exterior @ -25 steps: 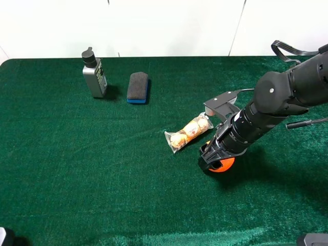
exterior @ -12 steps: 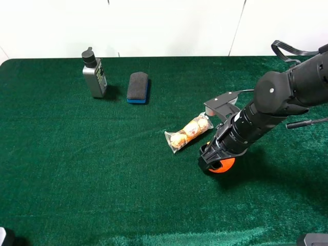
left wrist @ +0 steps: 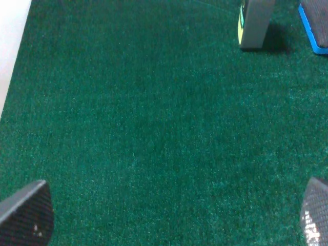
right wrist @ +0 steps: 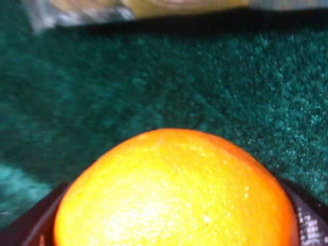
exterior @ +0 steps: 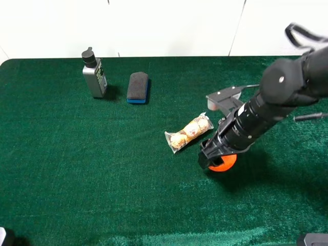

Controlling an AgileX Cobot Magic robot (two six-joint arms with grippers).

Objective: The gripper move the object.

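The round orange fruit (exterior: pixel 225 163) is held just above the green cloth at the right, just right of the packet of beige balls. My right gripper (exterior: pixel 214 157) comes down on it from the upper right and is shut on it. In the right wrist view the fruit (right wrist: pixel 174 195) fills the lower part, with a black finger (right wrist: pixel 25 228) hugging each side. My right gripper (right wrist: pixel 171 230) holds it low over the cloth. My left gripper (left wrist: pixel 169 218) is open and empty above bare cloth; only its fingertips (left wrist: pixel 25 215) show.
A clear packet of three beige balls (exterior: pixel 188 131) lies just left of the fruit, its edge visible in the right wrist view (right wrist: pixel 154 7). A grey bottle (exterior: pixel 94 74) and a black-and-blue eraser (exterior: pixel 138 87) stand at the back left, also in the left wrist view (left wrist: pixel 255 23) (left wrist: pixel 315 25).
My right arm has shifted a little up and to the right, and the gripper with the fruit has moved slightly up. The left gripper's earlier state is not shown.
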